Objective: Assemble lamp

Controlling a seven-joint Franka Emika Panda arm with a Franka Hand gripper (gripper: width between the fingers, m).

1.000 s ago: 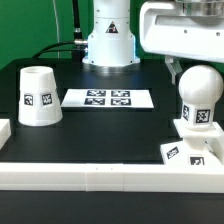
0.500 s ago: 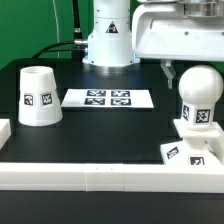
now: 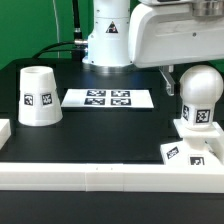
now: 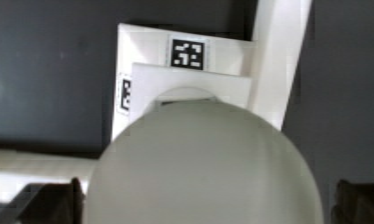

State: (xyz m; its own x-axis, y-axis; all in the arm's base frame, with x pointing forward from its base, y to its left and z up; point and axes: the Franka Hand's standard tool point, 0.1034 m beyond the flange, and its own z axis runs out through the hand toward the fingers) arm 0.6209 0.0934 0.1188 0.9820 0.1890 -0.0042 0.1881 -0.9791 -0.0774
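Note:
The ball-shaped bulb (image 3: 200,96) stands neck-down on the squat base (image 3: 190,148) at the exterior view's right. The cone shade (image 3: 38,96) stands alone at the left, wide end down. My gripper (image 3: 180,76) hangs just above and behind the bulb; one finger (image 3: 168,78) shows beside the ball. In the wrist view the bulb (image 4: 202,160) fills the space between my gripper's (image 4: 202,203) two fingertips (image 4: 51,203), with a small gap on each side. The jaws stand open and hold nothing. The tagged base (image 4: 187,60) shows beyond the bulb.
The marker board (image 3: 108,98) lies flat mid-table in front of the arm's white pedestal (image 3: 108,40). A long white rail (image 3: 100,178) runs along the front edge, and a white block (image 3: 3,132) sits at the left. The rail also shows in the wrist view (image 4: 283,50).
My gripper has turned in place over the bulb. The bulb, base and shade have not moved.

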